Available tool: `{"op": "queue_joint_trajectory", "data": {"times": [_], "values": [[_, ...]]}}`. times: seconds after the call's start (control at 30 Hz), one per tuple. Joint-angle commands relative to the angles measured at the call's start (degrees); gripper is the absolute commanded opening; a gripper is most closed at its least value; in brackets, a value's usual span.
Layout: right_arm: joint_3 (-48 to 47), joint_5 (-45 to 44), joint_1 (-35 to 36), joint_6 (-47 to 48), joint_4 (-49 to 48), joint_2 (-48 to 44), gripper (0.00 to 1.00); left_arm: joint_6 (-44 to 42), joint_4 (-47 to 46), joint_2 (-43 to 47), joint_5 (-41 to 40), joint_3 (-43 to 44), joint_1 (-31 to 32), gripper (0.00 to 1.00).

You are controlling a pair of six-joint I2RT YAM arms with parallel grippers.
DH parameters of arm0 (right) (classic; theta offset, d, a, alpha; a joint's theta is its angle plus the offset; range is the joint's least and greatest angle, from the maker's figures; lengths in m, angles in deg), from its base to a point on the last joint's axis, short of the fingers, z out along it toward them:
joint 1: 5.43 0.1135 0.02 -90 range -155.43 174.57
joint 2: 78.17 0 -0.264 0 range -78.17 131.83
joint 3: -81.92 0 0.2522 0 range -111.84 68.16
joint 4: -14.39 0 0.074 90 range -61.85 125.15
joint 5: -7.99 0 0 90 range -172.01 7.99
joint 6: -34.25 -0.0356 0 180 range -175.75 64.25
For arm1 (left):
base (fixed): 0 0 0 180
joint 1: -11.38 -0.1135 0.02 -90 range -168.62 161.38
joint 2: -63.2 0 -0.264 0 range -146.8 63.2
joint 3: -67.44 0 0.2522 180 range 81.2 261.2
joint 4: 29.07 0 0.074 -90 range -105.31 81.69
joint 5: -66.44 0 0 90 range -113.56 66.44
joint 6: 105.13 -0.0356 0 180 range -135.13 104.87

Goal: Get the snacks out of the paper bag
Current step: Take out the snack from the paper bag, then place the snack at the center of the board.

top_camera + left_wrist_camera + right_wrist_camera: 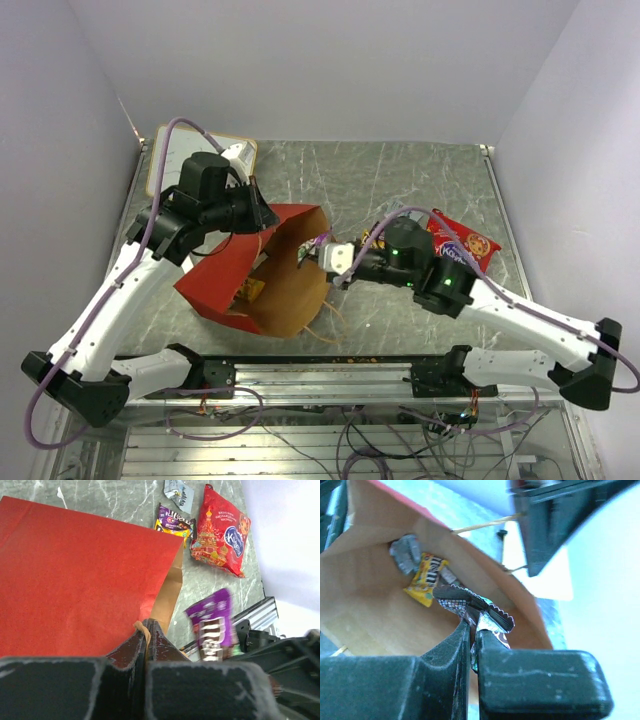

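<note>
In the left wrist view, a purple packet (212,622) right of the paper bag (75,580) is smeared and its print unreadable. The bag itself runs off the left edge. From above, the red crinkly bag (475,243), right of the paper bag, lies half behind the right arm (500,300). Deep inside the paper bag, grey wrappers (406,555) are too blurred to identify.

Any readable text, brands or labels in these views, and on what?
"m&m's": yellow packet inside the paper bag.
Too blurred or small to read: print on the red crinkly bag, purple packet, grey-white wrapper, dark bar.
</note>
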Motion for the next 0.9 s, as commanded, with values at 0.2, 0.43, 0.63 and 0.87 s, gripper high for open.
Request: {"op": "queue_joint_trajectory", "data": {"times": [0.2, 0.43, 0.63, 0.87], "values": [[0.3, -35.6, 0.0, -7.4, -3.9, -9.0, 0.0, 1.2, -1.9, 0.1, -0.4, -1.9, -0.2, 0.07], [0.4, -46.8, -4.6, -21.9, 3.0, -4.1, 0.0, 1.8, -1.1, 1.1, -0.6, -2.2, -0.2, 0.07], [0.1, -44.0, -9.1, -26.1, 11.2, 0.8, 0.0, 2.3, -0.5, 1.7, -1.2, -2.4, -0.3, 0.07], [-3.3, -31.7, -16.3, -26.8, 21.4, 8.5, 0.0, 2.8, 0.4, 2.1, -2.1, -2.2, -0.2, 0.07]]}}
